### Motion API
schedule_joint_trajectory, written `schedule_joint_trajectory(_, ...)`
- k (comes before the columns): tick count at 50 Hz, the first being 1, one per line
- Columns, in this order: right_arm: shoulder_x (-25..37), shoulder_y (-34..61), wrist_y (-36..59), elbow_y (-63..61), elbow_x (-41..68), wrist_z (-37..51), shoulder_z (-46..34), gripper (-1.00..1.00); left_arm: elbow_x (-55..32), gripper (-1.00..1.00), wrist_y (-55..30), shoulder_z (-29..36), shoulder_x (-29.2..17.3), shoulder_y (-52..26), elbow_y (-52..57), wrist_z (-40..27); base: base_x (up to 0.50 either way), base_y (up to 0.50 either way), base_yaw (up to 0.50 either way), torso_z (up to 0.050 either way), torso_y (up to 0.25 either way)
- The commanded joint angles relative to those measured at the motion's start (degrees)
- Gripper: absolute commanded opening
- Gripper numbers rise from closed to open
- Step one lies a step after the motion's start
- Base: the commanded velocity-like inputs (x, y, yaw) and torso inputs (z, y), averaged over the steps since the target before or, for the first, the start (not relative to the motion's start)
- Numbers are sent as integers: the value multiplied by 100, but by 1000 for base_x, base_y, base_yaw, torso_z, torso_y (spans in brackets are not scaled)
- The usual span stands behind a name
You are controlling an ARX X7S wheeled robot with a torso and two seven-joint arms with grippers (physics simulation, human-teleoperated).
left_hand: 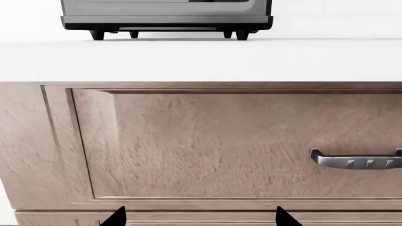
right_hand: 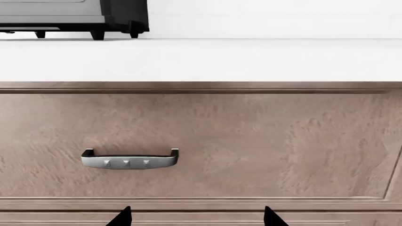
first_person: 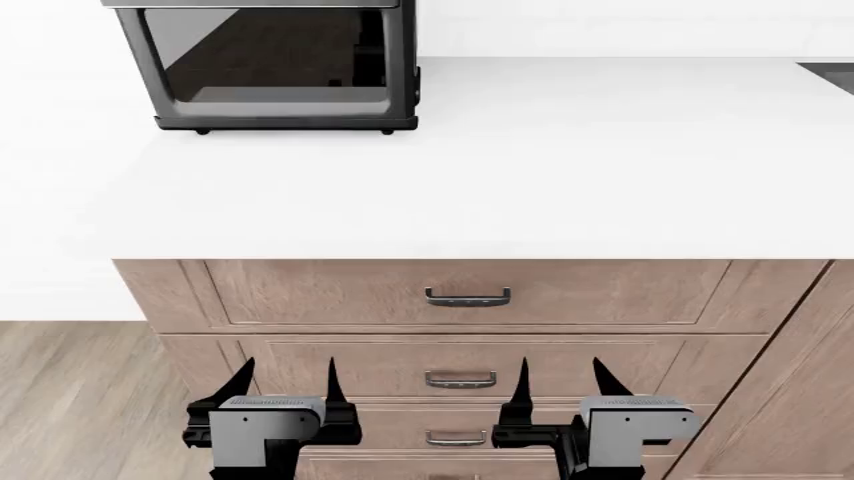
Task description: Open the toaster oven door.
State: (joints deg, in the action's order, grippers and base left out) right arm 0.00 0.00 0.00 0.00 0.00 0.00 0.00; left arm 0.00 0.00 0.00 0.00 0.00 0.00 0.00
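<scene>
The black toaster oven [first_person: 274,65] stands on the white counter [first_person: 534,160] at the back left. Its door [first_person: 267,55], a black frame round dark glass, is shut. The handle shows at the top edge of the head view; the knobs are out of view above. Its base and feet show in the left wrist view [left_hand: 166,21] and in the right wrist view [right_hand: 75,19]. My left gripper [first_person: 287,385] is open and empty, low in front of the wooden drawers, well below the oven. My right gripper [first_person: 558,383] is open and empty at the same height, further right.
Stacked wooden drawers [first_person: 467,295] with small metal handles fill the cabinet front under the counter. The top drawer handle shows in both wrist views [left_hand: 355,160] [right_hand: 130,159]. Wood floor [first_person: 74,400] lies at the left. A dark sink edge [first_person: 834,72] is at the far right.
</scene>
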Motion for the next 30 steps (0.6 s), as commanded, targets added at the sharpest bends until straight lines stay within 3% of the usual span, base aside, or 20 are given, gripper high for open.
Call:
schedule_joint_trajectory(1,89,6,-10,18,86,115,-113,100,-98,100,5,105,-91,-2,-10,-99,0,0,0,0,0)
schedule_joint_trajectory(10,240,12,-92,221,184,283,-363,100,-322,100,152,304,-261,70,-35,-172,0,0,0,2,0)
schedule_joint_trajectory(23,390,45,-39,218,262,398,-546,100,-484,100,29,389,-413,54,103,-313,0,0,0,49,0)
schedule_joint_trajectory(30,529,288,275,19,333,430,-529,100,-585,100,-442,418,-553,-35,587,-341,0,0,0,50,0)
